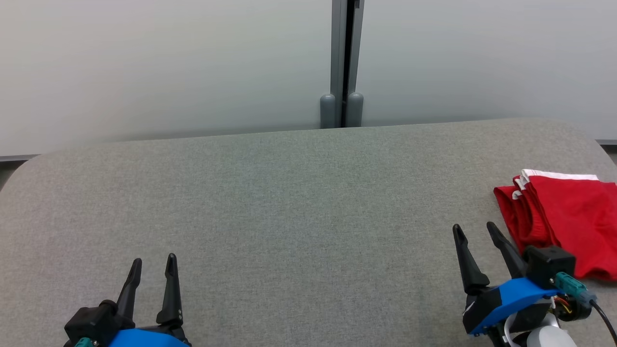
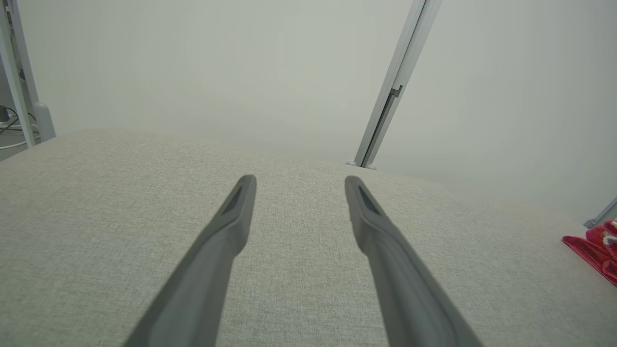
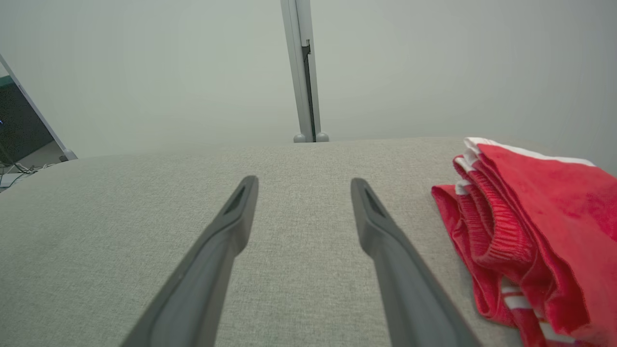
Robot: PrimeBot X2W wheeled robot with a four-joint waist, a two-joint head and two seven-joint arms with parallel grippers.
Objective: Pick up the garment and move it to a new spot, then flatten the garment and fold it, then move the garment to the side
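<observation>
Well, folded garment [image 1: 573, 217] — waistband [image 1: 519, 212] twd left, long axis prob. left-right.

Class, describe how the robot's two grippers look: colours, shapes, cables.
The left gripper and right gripper each have two long, dark, tapering jaws on a black base with a blue shell. Behind the right one: a teal connector, a black cable, a pale forearm.

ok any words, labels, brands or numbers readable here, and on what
None readable. The red garment shows white trim but no print or label; the grey table, the wall panels, the left fingers and the right fingers carry no visible markings.
</observation>
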